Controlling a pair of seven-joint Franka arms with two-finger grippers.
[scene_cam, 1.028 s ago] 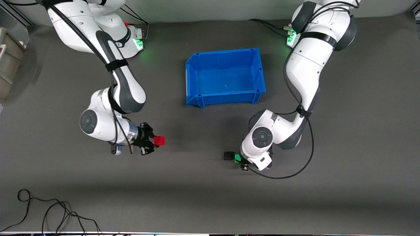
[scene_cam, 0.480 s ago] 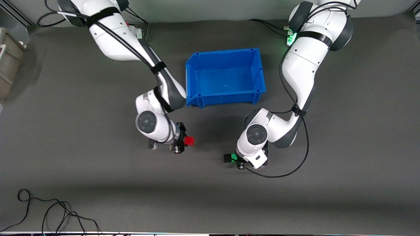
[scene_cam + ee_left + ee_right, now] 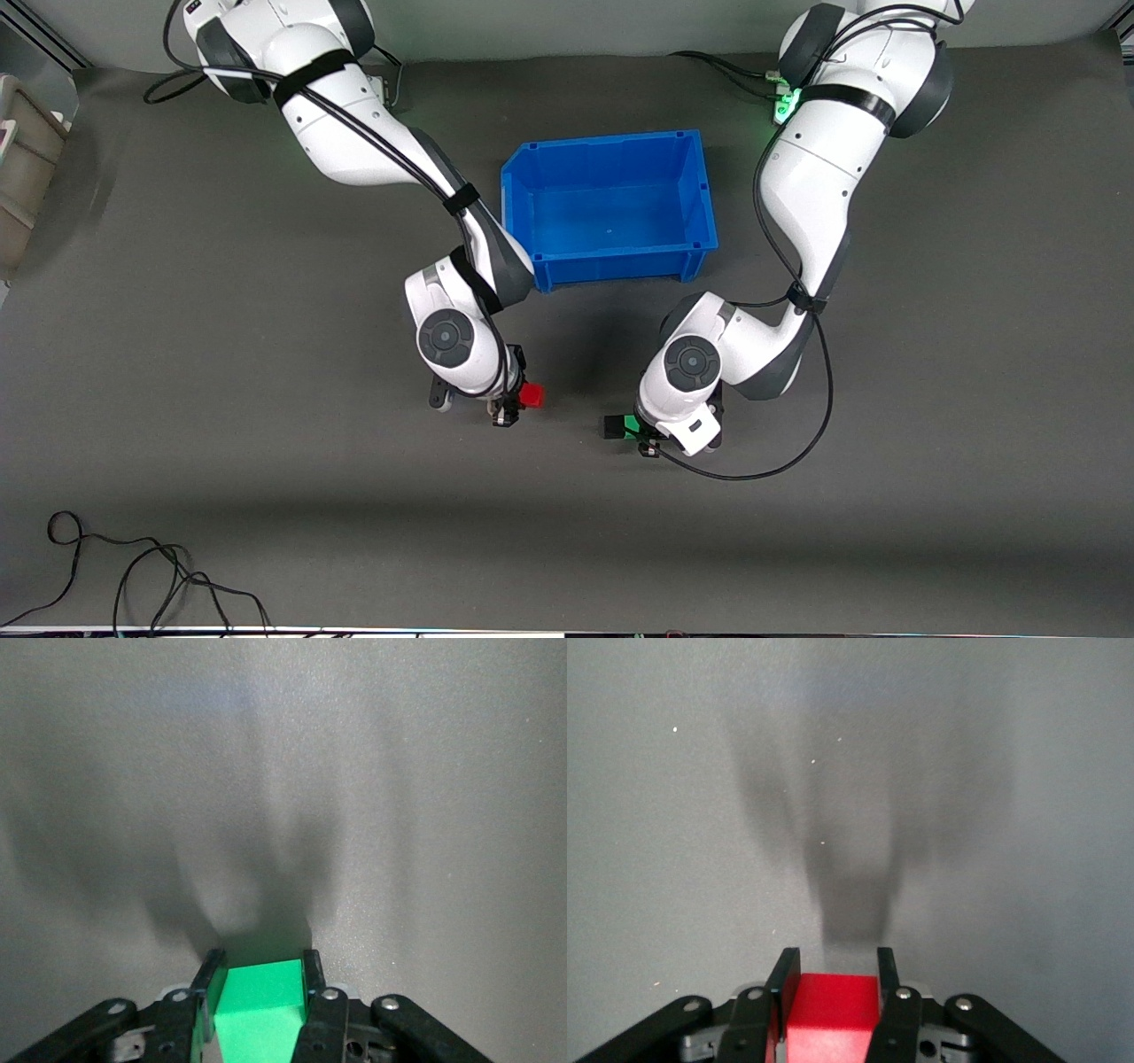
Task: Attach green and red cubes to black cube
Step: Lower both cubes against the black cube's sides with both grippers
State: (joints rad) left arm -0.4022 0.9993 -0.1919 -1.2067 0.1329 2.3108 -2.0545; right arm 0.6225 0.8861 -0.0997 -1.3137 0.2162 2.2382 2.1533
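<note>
While the right gripper (image 3: 523, 403) hangs over the bare grey mat (image 3: 266, 496) of the counter, its jaws are clenched on the red cube (image 3: 532, 395), which the right wrist view shows pinched between two black fingers (image 3: 782, 988) above its own shadow. The left gripper (image 3: 640, 431) sits low over the mat toward the left arm's end, jaws grasping the green cube (image 3: 630, 424); in the left wrist view that cube (image 3: 259, 1010) fills the gap between the fingers (image 3: 209, 981). The black cube (image 3: 614, 427) sits just beside the green one, on the side toward the right arm, and the two look to be touching, though I cannot tell whether it rests on the mat. The red cube is near the black cube but apart from it. A blue bin (image 3: 700, 190) stands farther from the front camera than all three cubes, between the two arms.
</note>
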